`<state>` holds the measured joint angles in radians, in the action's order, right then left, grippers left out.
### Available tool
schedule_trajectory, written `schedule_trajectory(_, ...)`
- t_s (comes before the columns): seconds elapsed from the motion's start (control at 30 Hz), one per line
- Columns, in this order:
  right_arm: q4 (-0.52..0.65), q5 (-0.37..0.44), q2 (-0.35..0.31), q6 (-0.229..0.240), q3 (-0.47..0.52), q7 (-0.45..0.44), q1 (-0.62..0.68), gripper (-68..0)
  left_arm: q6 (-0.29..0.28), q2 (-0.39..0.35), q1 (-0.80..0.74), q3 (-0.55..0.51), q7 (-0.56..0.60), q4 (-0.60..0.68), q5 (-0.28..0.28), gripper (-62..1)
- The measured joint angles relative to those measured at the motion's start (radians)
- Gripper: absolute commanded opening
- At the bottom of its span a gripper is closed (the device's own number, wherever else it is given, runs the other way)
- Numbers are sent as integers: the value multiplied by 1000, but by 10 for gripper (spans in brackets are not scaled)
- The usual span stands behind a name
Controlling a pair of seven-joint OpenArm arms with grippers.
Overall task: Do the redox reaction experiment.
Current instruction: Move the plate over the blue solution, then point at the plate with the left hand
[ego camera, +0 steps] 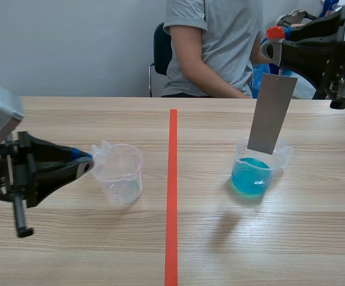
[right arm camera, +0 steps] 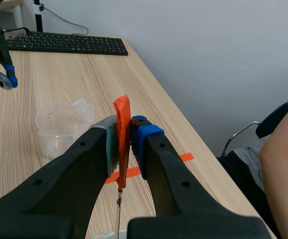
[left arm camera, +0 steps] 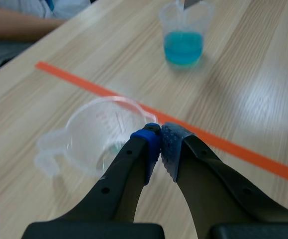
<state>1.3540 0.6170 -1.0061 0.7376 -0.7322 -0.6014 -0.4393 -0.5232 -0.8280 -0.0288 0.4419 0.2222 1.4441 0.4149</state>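
Observation:
A clear empty measuring cup [ego camera: 120, 173] stands left of the orange tape line. My left gripper [ego camera: 87, 165] is shut, its tips well clear of the cup's rim [left arm camera: 109, 137] with nothing seen between the pads [left arm camera: 172, 144]. To the right of the line, a second cup [ego camera: 257, 170] holds blue liquid [left arm camera: 182, 46]. High at the right, my right gripper [ego camera: 274, 43] is shut on an orange-red clip [right arm camera: 122, 113]. A grey metal strip [ego camera: 272, 112] hangs from that clip, its lower end inside the blue cup's mouth. I cannot tell whether it touches the liquid.
A person in a grey shirt [ego camera: 215, 44] sits across the table on a dark chair [ego camera: 159, 50]. A black keyboard [right arm camera: 64, 44] lies at the table's far end in the right wrist view. The orange tape line [ego camera: 172, 196] runs down the table's middle.

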Motion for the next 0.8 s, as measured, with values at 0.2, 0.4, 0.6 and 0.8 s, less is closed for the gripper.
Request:
schedule_trajectory(0.2, 0, 0, 0, 0, 0, 0, 0, -662, 48, 201, 222, 142, -109, -98, -39, -567)
schedule_trajectory(0.4, 0, 0, 0, 0, 0, 0, 0, -662, 70, 377, 375, 260, -143, -285, -79, -567)
schedule_trajectory(0.6, 0, 0, 0, 0, 0, 0, 0, -662, 103, 488, 487, 363, -142, -453, -79, -567)
schedule_trajectory(0.8, 0, 0, 0, 0, 0, 0, 0, -662, 140, 590, 556, 426, -141, -560, -84, -567)
